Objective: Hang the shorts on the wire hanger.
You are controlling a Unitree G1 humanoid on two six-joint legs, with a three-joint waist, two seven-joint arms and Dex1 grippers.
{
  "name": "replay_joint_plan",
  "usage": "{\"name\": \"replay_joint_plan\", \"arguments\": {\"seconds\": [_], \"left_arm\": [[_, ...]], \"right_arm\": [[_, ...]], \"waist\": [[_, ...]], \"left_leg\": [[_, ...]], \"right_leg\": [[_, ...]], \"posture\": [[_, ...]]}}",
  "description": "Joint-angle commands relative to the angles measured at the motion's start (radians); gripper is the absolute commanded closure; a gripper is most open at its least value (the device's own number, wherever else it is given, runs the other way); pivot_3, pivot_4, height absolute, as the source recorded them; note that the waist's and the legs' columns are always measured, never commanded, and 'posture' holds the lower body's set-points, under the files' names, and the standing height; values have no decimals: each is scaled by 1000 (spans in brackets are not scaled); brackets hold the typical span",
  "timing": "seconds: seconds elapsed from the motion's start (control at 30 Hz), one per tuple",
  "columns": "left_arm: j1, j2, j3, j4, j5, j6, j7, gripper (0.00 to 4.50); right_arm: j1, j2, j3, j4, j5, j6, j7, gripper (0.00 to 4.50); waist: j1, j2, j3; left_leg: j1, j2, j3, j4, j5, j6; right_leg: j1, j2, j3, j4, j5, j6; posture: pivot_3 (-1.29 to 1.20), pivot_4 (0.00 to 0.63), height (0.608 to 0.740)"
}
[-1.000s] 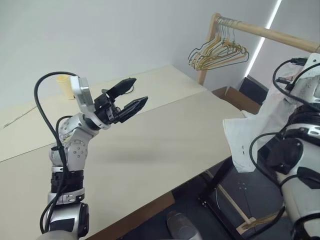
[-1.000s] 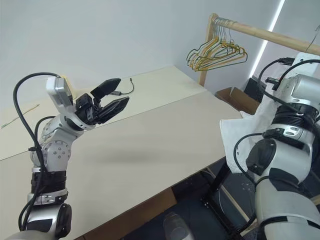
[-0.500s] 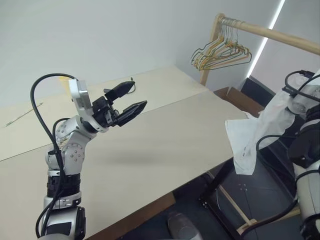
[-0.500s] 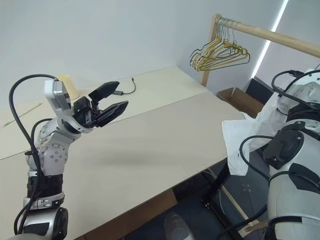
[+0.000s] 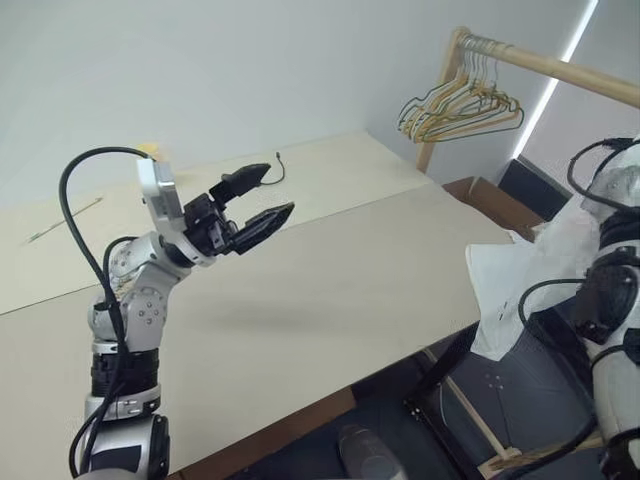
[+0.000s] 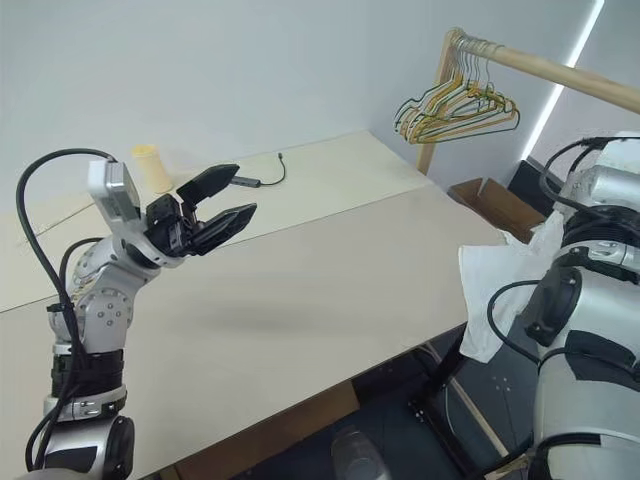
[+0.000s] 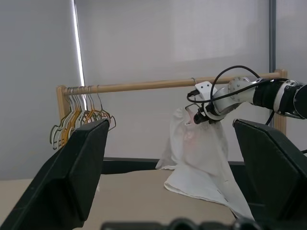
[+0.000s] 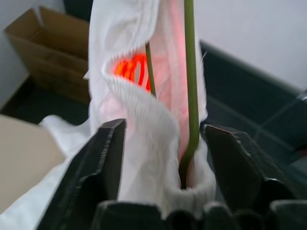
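Left eye view first: the left tool [image 5: 262,198] hovers high over the pale surface [image 5: 330,270], its two black fingers spread apart with nothing between them. Behind it, near the wall, a small yellow cup [image 6: 151,166] stands on the surface, and a thin dark cable [image 6: 262,178] lies a little to its right. Further right, a wooden rail [image 5: 560,68] on a post carries a bunch of yellow, green and dark hangers [image 5: 462,105] at its far end. A cardboard box [image 5: 490,200] sits on the floor below, past the corner of the surface.

At the far right the shorts [image 5: 530,270] hang from up by the right arm, their lower part draped over the edge of the surface. From the right wrist view the right tool [image 8: 163,143] has its fingers standing apart on either side of the gathered waistband, not pinching it, and the thin olive hanger [image 8: 190,86] runs down through the waistband between them. From the left wrist view, the right tool sits at the top of the shorts just under the rail.

Compared with a second ago, the left tool has stayed put and open. The right tool, closed until then, has opened, and the shorts now hang a bit further right.
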Motion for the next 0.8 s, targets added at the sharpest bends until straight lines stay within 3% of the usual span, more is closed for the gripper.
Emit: {"name": "replay_joint_plan", "arguments": {"seconds": [0.03, 0.23, 0.37, 0.5, 0.7, 0.8], "left_arm": [[-2, 9, 14, -37, -27, 2, 8, 0], [-4, 5, 18, -34, -34, 3, 13, 0], [1, 10, 26, -36, -43, 0, 22, 0], [21, 35, 43, -57, -70, 11, 12, 0], [76, 92, 73, -96, -113, 46, -6, 0], [101, 110, 76, -109, -126, 49, -14, 0]], "right_arm": [[-14, 13, 50, -132, -46, -11, -49, 27], [64, 51, 171, -372, -180, -30, -119, 27], [132, 60, 328, -508, -279, -139, -13, 27], [205, 74, 441, -601, -316, -267, 150, 27], [388, 142, 628, -749, -278, -359, 600, 27], [475, 146, 689, -827, -303, -391, 722, 27]], "waist": [[1, 0, 0], [11, 0, 0], [15, 0, 0], [17, 0, 0], [28, -1, -1], [50, 0, -1]], "left_leg": [[0, 0, 0, 0, 0, 0], [0, 0, 0, 0, 0, 0], [0, 0, 0, 0, 0, 0], [1, 0, 0, 0, 0, 0], [1, 1, -3, 0, 0, 0], [0, 1, -4, 0, 0, 0]], "right_leg": [[0, 0, 0, 0, 0, 0], [-2, 0, 0, 1, 0, -1], [-4, 0, 1, 1, 0, -1], [-4, 1, 0, 1, 1, -1], [-4, 1, -2, 1, 1, -1], [-5, 0, -4, 2, 1, -1]], "posture": [[-264, 0, 740], [-264, 0, 740], [-255, 0, 740], [-240, 0, 740], [-221, 0, 740], [-195, 0, 740]]}}
